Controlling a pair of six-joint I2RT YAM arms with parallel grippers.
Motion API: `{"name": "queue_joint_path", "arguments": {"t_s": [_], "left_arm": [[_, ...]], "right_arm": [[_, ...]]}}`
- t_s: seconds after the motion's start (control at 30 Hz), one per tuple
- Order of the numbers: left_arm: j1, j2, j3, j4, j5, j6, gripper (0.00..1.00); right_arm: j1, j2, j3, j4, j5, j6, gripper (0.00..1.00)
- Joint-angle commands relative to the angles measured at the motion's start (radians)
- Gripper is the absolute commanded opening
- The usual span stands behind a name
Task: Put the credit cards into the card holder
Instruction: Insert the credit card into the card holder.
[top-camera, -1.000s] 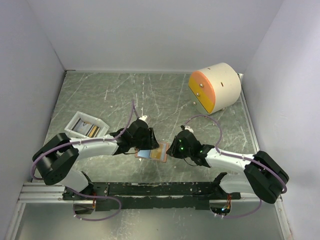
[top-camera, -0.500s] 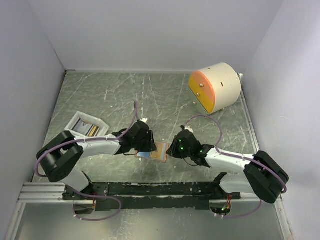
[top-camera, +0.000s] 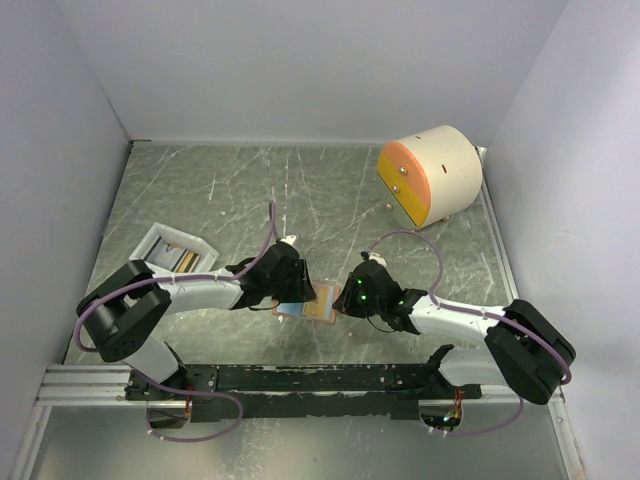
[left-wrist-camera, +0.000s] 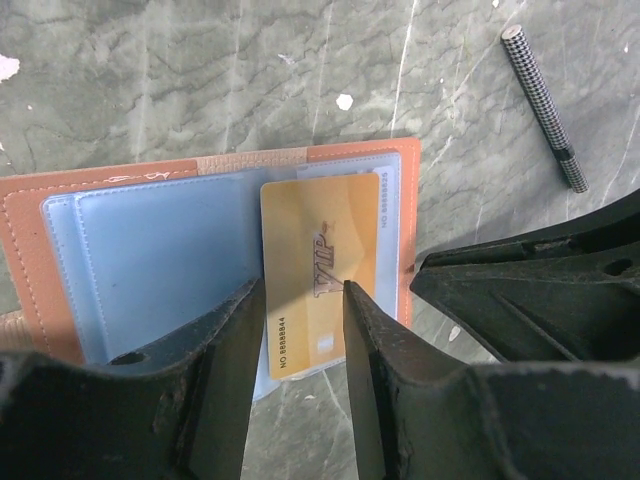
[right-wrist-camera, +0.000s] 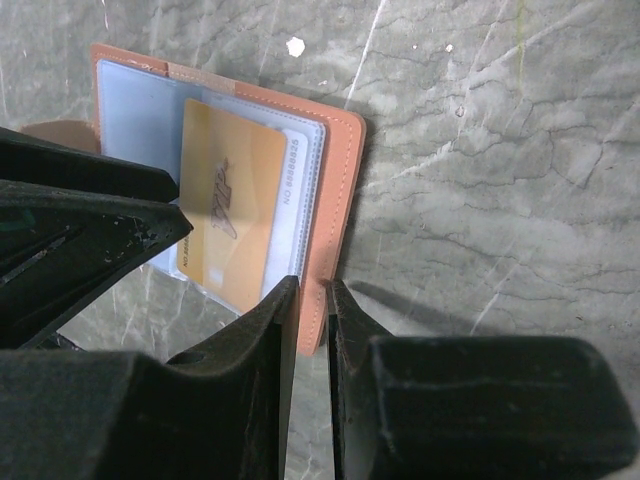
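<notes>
white tray (top-camera: 160, 240), far left: spare cards (top-camera: 183, 259) inside, now more hidden, since the left arm (top-camera: 200, 290) swung its forearm across in the last second. the left jaws have crept slightly lower, over the open card holder (left-wrist-camera: 22, 250). they stand part open, straddling the near end of the amber card (left-wrist-camera: 320, 250); no pinch seen. the card lies flat on the holder's right page, at the clear pocket (left-wrist-camera: 390, 230); in it or merely on it, cannot tell. judged: mid-insertion, card being nudged home, more cards to follow. right arm (top-camera: 450, 312) barely moved; right jaws clenched on the holder's right edge, pinning it. cream drum (top-camera: 440, 175) far right, well apart. tabletop (top-camera: 250, 190): grey-green, scratched, marbled. pale blank walls on three sides.
</notes>
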Motion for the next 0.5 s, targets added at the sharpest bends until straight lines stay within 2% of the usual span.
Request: {"name": "queue_joint_path", "arguments": {"t_s": [0.0,0.47], "left_arm": [[-0.004,0.016,-0.009,0.059,0.030,-0.021,0.47],[-0.004,0.049,-0.045,0.189,0.109,-0.092,0.45]], "right_arm": [[-0.003,0.006,-0.014,0.020,0.010,0.000,0.18],[-0.001,0.016,-0.007,0.025,0.016,-0.007,0.17]]}}
